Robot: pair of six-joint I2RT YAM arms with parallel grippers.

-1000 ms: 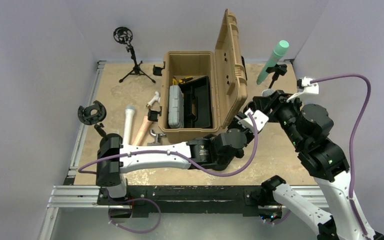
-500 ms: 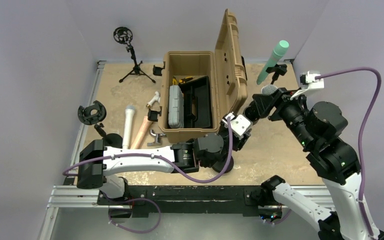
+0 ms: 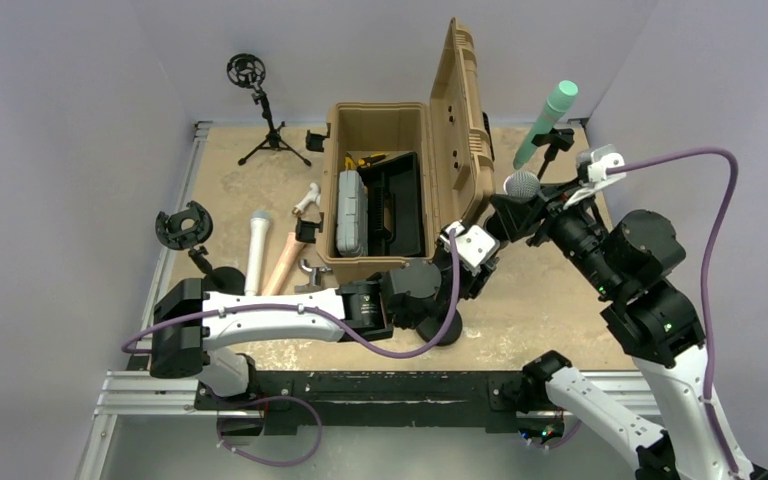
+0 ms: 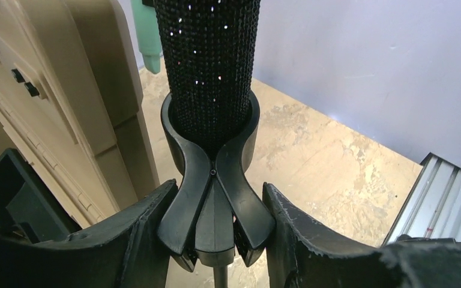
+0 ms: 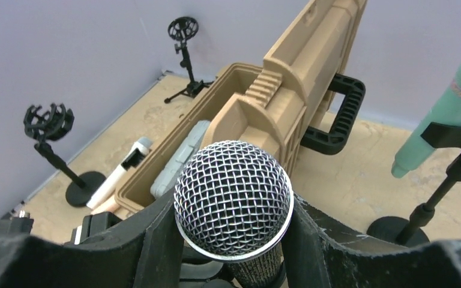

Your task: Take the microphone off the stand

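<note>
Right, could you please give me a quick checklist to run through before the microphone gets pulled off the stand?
1. Right gripper closed on the microphone: ok, it sits between the jaws.
2. Microphone free of the clip: not ok, its body sits inside the clip.
3. Left gripper bracing the clip: cannot tell, it flanks the clip's base but contact is unclear.
4. Open case lid clear of the pull path: cannot tell, it stands close beside.
5. Green microphone out of the way: ok, apart on its own stand.
</note>
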